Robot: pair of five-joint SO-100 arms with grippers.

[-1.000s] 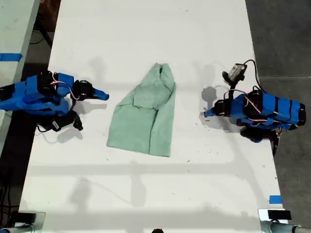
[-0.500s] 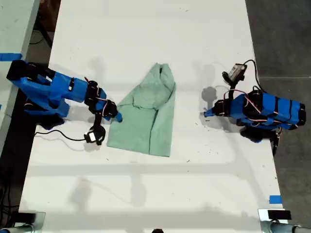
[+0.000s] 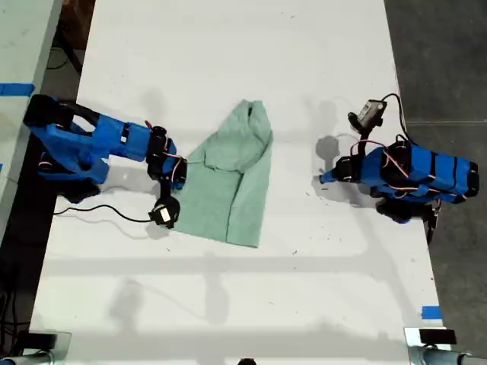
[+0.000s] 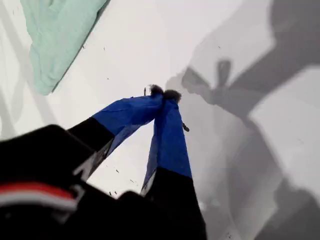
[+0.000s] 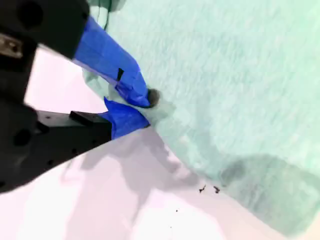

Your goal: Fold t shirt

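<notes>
Green t shirt point(image 3: 230, 179) lying near the middle of the white table point(image 3: 243, 61) in the exterior view. Long and narrow at the far end, wide at the near end. Long axis running from the upper middle of the frame down toward the lower middle, leaning a little to the exterior view's left as it goes down. Narrow tip pointing up the frame. Cloth wrinkled, with one side folded over.

My second gripper point(image 5: 135, 111) at the shirt's edge on the exterior view's left, jaws nearly closed, pinching a small bit of the cloth edge between the blue tips. Same claw point(image 3: 179, 179) seen in the exterior view touching the shirt.

My first gripper point(image 4: 164, 94) on the exterior view's right point(image 3: 326, 178), well apart from the shirt, jaws pressed together with nothing between them, over bare table.

Table flat and white, with soft gray shadows. Dark gray floor point(image 3: 441, 53) along the exterior view's right edge. Blue tape point(image 3: 431, 312) near the lower right of the frame.
</notes>
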